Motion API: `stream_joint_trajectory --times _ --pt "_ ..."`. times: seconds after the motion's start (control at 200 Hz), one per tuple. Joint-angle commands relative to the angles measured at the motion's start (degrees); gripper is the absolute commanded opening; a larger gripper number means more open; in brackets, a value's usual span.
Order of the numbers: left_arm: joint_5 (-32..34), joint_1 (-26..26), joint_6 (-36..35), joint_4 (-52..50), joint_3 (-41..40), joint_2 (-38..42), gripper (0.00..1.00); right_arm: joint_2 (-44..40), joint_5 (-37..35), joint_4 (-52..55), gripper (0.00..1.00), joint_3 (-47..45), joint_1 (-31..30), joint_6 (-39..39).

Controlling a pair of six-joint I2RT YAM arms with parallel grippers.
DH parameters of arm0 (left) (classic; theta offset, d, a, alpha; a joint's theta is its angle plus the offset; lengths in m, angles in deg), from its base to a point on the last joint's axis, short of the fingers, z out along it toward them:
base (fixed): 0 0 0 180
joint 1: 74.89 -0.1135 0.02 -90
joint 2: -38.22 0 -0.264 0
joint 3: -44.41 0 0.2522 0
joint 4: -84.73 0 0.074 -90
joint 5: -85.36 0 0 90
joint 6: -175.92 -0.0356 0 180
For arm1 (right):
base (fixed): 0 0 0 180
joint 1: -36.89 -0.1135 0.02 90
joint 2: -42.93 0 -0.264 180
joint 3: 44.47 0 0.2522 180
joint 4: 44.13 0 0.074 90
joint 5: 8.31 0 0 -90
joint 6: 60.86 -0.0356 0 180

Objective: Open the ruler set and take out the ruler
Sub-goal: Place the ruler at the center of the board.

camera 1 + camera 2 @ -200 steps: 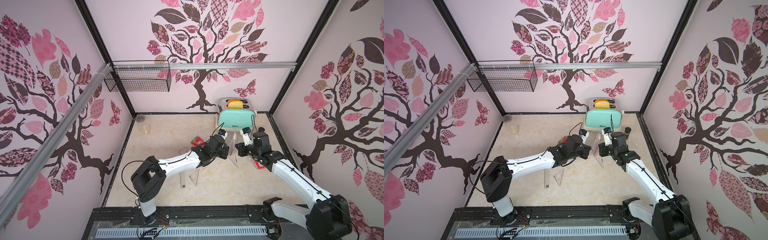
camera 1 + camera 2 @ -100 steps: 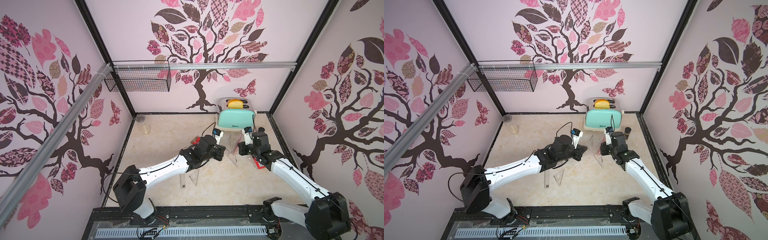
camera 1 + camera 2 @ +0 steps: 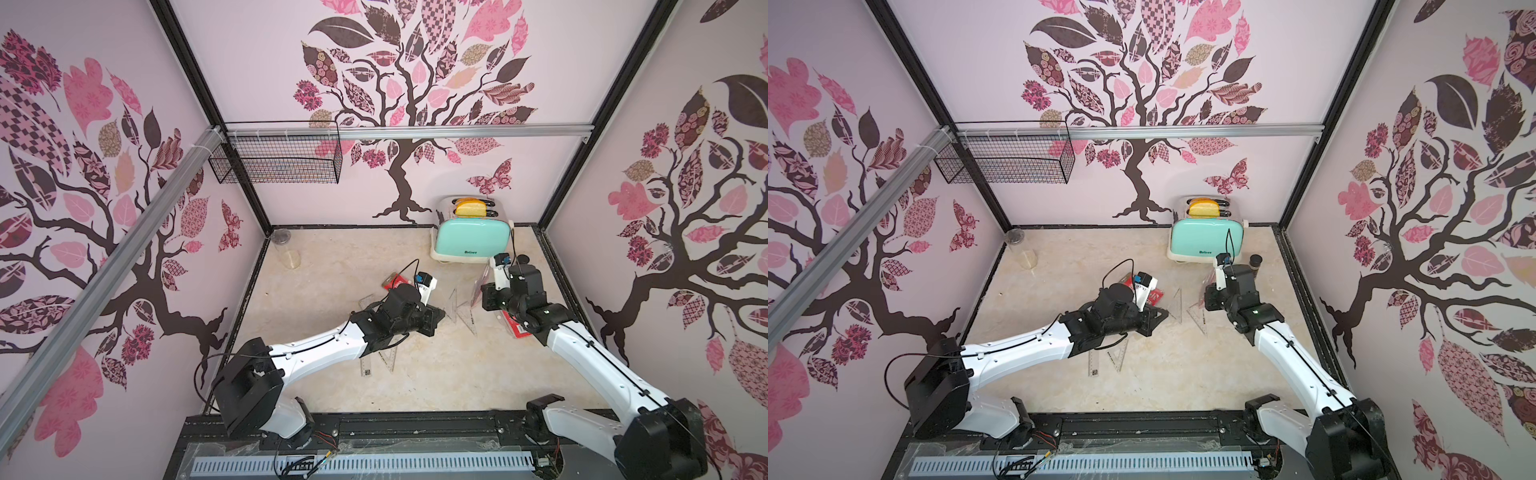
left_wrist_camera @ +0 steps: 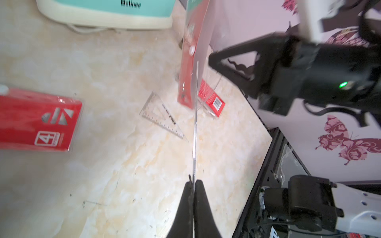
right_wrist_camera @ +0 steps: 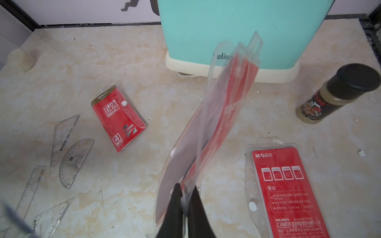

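Ruler set (image 5: pixel 222 107) in right end effector (image 5: pixel 185 192); second set (image 5: pixel 119 121), third set (image 5: pixel 288 195) lie flat.

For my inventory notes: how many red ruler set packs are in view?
3. The right gripper grips the held pack on edge; a second pack lies flat beside the left arm; a third pack lies flat beneath the right arm. The arms may hide more.

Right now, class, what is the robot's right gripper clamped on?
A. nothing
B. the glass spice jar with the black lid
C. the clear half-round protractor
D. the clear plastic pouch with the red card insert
D: in the right wrist view the right gripper is shut on the clear plastic pouch with the red card insert, held up in the air; the spice jar and protractor sit apart from it.
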Motion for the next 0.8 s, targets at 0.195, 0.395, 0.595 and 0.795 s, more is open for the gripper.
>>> stream_joint_trajectory --times 0.195,0.395,0.595,0.795 --pt "-14.1 -6.6 3.9 9.7 -1.7 -8.4 0.0 -4.9 -0.8 3.8 0.0 2.6 0.0 -0.2" --pt "-21.3 -7.5 6.7 13.5 0.9 -16.2 0.0 -4.1 -1.1 3.7 0.0 2.5 0.0 0.0" --pt "-25.9 -7.4 14.3 22.4 1.1 -22.3 0.0 -4.2 -1.1 3.7 0.0 2.4 0.0 0.0" --pt "-24.8 -7.5 15.7 23.6 -0.1 -23.6 0.0 -4.6 -0.7 3.5 0.0 2.3 0.0 0.0"
